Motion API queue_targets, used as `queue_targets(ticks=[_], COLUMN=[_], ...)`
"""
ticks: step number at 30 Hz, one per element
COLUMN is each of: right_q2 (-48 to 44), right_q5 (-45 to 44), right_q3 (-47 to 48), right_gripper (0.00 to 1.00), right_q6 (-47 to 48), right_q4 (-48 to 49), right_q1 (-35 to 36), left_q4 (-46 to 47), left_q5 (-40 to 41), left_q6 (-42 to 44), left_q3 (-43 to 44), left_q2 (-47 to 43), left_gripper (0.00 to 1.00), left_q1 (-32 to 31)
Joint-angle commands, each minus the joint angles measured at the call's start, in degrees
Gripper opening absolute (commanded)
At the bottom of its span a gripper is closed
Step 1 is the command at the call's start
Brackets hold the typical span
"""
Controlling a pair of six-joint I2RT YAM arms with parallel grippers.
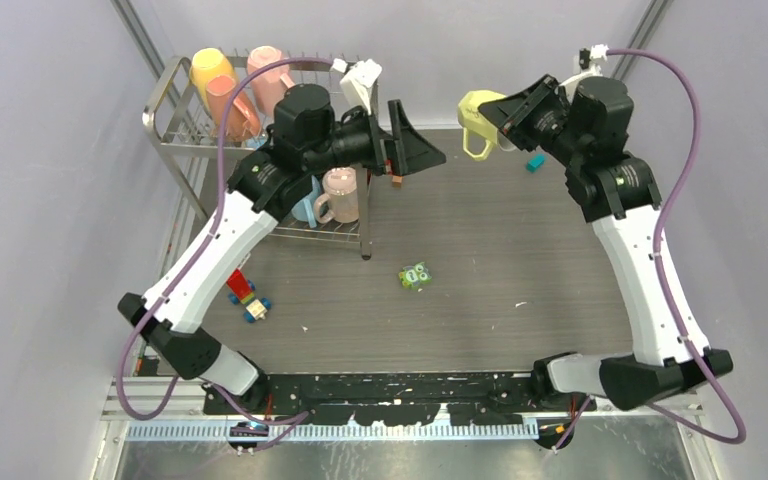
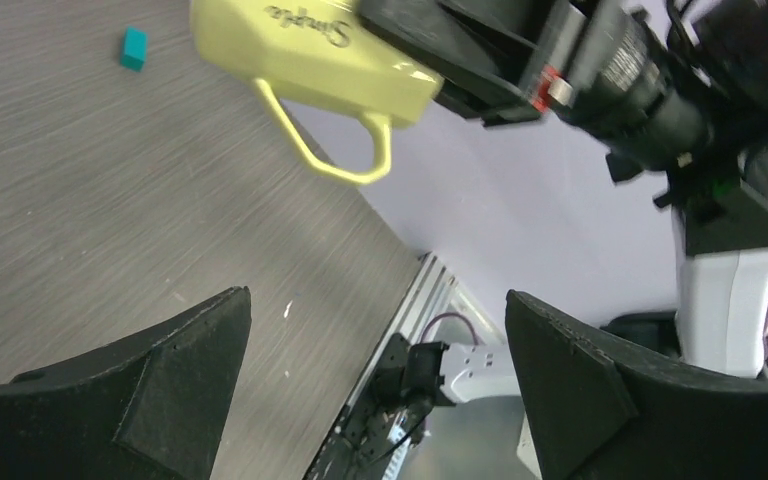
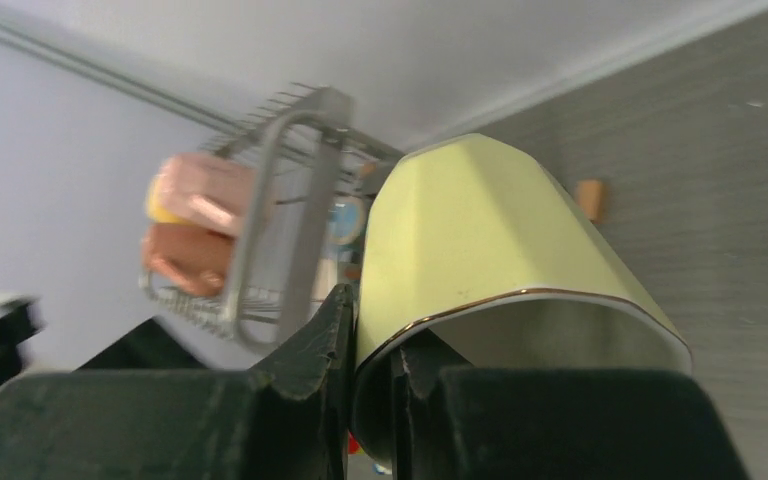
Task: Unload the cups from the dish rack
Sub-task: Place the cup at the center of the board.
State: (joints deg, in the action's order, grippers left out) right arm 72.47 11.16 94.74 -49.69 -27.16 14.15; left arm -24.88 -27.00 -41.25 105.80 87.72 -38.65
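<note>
Sideways, yellow cup in right gripper, handle downward.

Pale yellow cup (gold-rimmed), pink cup, shiny steel dish rack, teal block.

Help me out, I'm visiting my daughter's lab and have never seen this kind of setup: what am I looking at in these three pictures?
Two robot arms are bolted to a table's near edge. One picture looks down from above; the other two come from cameras on each wrist. The right claw is pinched shut on the rim of a pale yellow mug, held above the table. The left claw is open and empty. Far left stands a steel dish rack with more mugs, among them a pink one. On the table lie toy blocks, a green cube and a small teal block.
</note>
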Motion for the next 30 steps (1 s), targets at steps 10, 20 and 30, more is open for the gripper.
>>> queue_targets(ticks=[10,20,30], right_q2=[22.20,42.78,58.85], right_q5=[-13.10,-17.87,-18.47], right_q3=[16.90,27.80,40.40], right_gripper=[0.01,0.01,0.01], right_q6=[13.78,17.87,19.16], right_q4=[-23.52,-29.56,-34.81], right_q1=[0.09,0.16,0.10], left_q4=[-11.48,-19.14,-25.29], left_q5=[5.58,14.58,18.81], left_q6=[12.39,14.20,15.35], left_q3=[-6.96,-13.05,-13.54], left_q2=[-16.45,-26.64,-30.75], left_gripper=[1.00,1.00,1.00], left_q1=[-2.17,-3.21,-3.18])
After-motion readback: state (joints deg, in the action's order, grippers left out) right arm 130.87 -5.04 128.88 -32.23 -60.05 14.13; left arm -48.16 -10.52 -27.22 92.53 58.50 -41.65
